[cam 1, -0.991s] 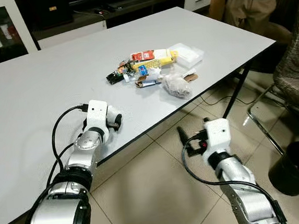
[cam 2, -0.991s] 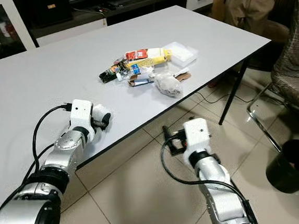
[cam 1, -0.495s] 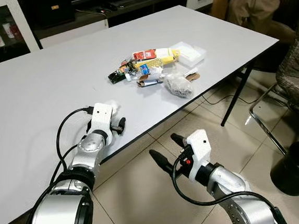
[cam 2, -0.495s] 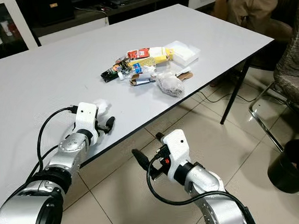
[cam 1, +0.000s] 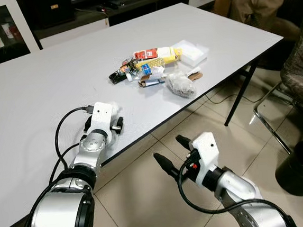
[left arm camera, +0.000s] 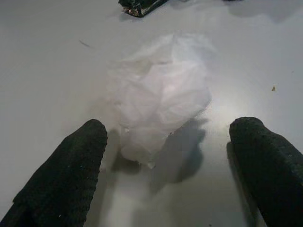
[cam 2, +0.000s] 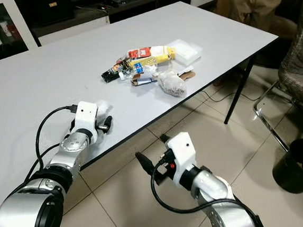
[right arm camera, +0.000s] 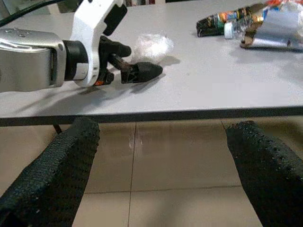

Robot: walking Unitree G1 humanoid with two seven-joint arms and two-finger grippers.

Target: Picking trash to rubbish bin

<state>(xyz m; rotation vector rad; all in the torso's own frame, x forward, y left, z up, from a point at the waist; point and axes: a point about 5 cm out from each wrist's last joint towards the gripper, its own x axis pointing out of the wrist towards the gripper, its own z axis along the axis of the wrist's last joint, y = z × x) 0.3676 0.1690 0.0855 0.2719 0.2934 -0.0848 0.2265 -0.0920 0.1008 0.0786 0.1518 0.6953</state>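
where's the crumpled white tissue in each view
Left eye view: crumpled white tissue just past the left tool.
Right eye view: same spot, beside the tool.
Left wrist view: centre, between the open fingers.
Right wrist view: upper middle.
Shared landmark: the black wrapper beyond it.

Two black fingers (right arm camera: 52, 175) of the right hand (right arm camera: 161, 175) are seen spread wide apart below the edge of the grey worktop (right arm camera: 199, 90), over a tiled floor (right arm camera: 161, 161). On the worktop, the left hand (right arm camera: 135, 71) is laid with its black fingertips beside a crumpled white wrapper (right arm camera: 151, 46). A cluster of packets and a small bottle (right arm camera: 251, 26) is seen farther along the worktop.
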